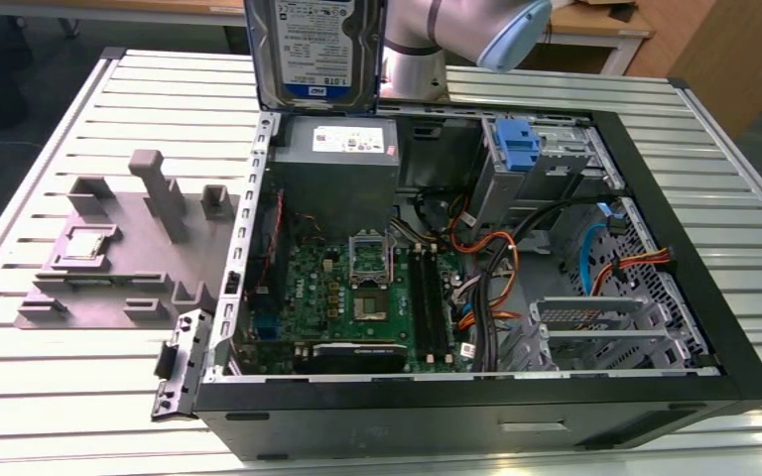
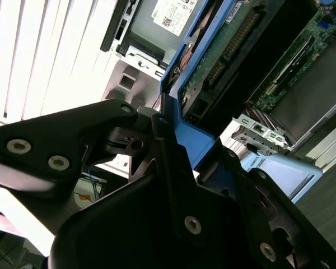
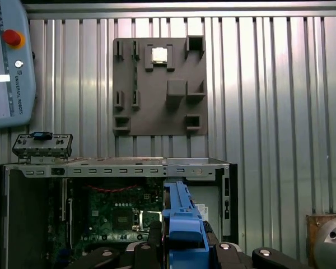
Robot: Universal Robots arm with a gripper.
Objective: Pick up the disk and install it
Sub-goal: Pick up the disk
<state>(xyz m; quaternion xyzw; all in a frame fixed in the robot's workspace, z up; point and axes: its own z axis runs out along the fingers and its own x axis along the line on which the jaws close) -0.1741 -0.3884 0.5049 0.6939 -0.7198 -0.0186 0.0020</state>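
Starting at the exterior view's left and finding a grey fixture plate (image 1: 130, 258) lying flat on the slatted metal table (image 1: 37, 377), carrying several upright posts and a small square processor chip (image 1: 83, 248) in one of its pockets.

Moving right to the open computer case (image 1: 487, 407), lying on its side just beside the plate with its inside facing up.

Holding the disk (image 1: 315, 50) upright over the far left corner of the case, label facing the camera, blue carrier running down its edges, lower edge hanging close above the grey power supply (image 1: 341, 149) with its white sticker; not possible to tell whether touching or just apart.

Pinching the disk by its blue carrier in the second wrist view, with the gripper (image 2: 162, 126) partly open and its black fingers (image 2: 89, 131) pressing on both sides of the frame. Seeing that carrier edge-on in the first wrist view, clamped the same way, above the open case.

Continuing right past the green motherboard (image 1: 354, 297) and its processor socket (image 1: 370, 260), lying nearer the camera than the power supply.

Passing the silver and pale blue joint of the robot arm (image 1: 474, 35) just to the right of the disk.

Reaching a tangle of orange and black cables (image 1: 487, 268), then a bare blue plastic bracket (image 1: 520, 149) sitting in the bay at the far side.

Ending at the metal drive cage (image 1: 606, 327) by the case's right wall.
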